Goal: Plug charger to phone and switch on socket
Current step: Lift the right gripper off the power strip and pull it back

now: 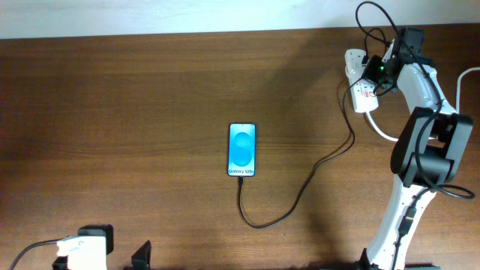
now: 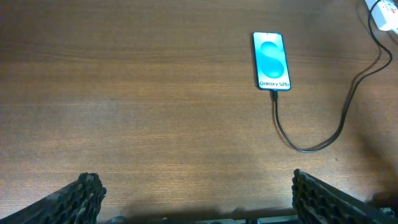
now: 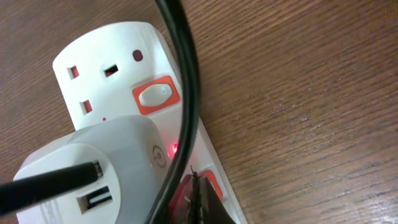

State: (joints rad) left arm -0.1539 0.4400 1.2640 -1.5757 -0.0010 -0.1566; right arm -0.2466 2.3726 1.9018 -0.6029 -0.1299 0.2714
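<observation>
While outstretched — right arm [image 1: 421, 146] over socket [image 1: 363, 96]

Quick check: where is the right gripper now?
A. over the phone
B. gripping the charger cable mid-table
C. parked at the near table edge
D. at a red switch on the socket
D: the right gripper, shut, has its tips at a red switch of the socket, next to the white adapter; the phone lies far off, mid-table.

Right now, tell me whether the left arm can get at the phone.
Probably yes. Between its open jaws and the phone lies bare table, plus the flat loop of the charger cable off the phone's near end, which it might snag. Whether it stretches that far is unclear.
</observation>
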